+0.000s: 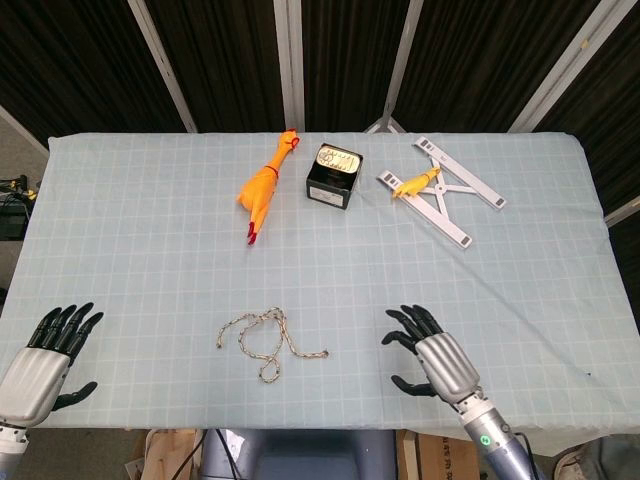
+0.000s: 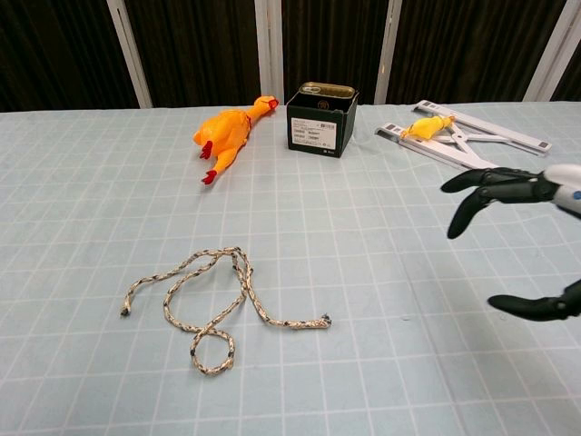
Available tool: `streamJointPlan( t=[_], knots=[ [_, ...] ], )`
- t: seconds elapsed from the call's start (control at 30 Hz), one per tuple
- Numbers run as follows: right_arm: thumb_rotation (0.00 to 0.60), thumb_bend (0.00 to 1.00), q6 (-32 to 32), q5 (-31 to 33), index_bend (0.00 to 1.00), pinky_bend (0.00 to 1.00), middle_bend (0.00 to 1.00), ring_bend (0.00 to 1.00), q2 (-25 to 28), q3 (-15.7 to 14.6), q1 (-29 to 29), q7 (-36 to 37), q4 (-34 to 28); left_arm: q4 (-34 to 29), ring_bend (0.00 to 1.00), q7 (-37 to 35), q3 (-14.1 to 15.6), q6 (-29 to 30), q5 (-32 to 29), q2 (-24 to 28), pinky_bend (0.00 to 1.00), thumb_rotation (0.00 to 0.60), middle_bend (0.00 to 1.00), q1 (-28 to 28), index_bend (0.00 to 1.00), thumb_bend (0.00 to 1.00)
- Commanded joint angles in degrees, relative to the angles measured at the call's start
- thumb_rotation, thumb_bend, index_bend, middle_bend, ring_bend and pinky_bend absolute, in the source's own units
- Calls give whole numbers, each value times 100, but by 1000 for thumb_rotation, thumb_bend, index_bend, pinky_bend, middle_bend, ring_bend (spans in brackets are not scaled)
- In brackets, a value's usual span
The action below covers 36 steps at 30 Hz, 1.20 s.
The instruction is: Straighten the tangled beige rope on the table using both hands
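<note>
Left hand (image 1: pixel 40 360) spread, empty, at the near left worktop edge. Right hand (image 1: pixel 438 358) spread, empty, hovering right of the tangled beige speckled rope (image 1: pixel 265 340). The rope lies near-centre, long axis roughly left-right; its dark-tipped right end is nearest the right hand, its left end toward the left hand.

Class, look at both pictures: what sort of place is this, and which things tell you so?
Probably a robot lab test bench: a gridded cloth-covered table, dark curtain panels behind, and odd props, a beige rope and a rubber chicken.
</note>
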Motion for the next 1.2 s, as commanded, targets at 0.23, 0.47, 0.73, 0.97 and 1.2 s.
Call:
streamJointPlan(
  t=[0.23, 0.47, 0.73, 0.97, 1.2],
  knots=[
    [600, 273, -572, 649, 394, 0, 147, 0, -908, 182, 427, -657, 148, 0, 0, -56, -4, -34, -37, 19, 0, 600, 0, -15, 0, 1],
    [600, 273, -778, 1173, 419, 0, 155, 0, -1394, 362, 638, -918, 375, -13, 0, -11, 2, -104, -58, 7, 0, 600, 0, -40, 0, 3],
    [600, 273, -882, 1786, 425, 0, 155, 0, -1976, 596, 884, -1251, 884, -43, 0, -38, -30, -172, -150, 9, 0, 600, 0, -72, 0, 2],
    [600, 299, -901, 2142, 474, 0, 163, 0, -2368, 709, 1038, -1392, 1213, -58, 0, -57, -24, -214, -171, 11, 0, 600, 0, -89, 0, 3],
    [600, 331, -914, 2411, 492, 0, 164, 0, -2679, 822, 1224, -1572, 1488, -64, 0, -73, -38, -244, -208, 6, 0, 600, 0, -108, 0, 2]
  ],
)
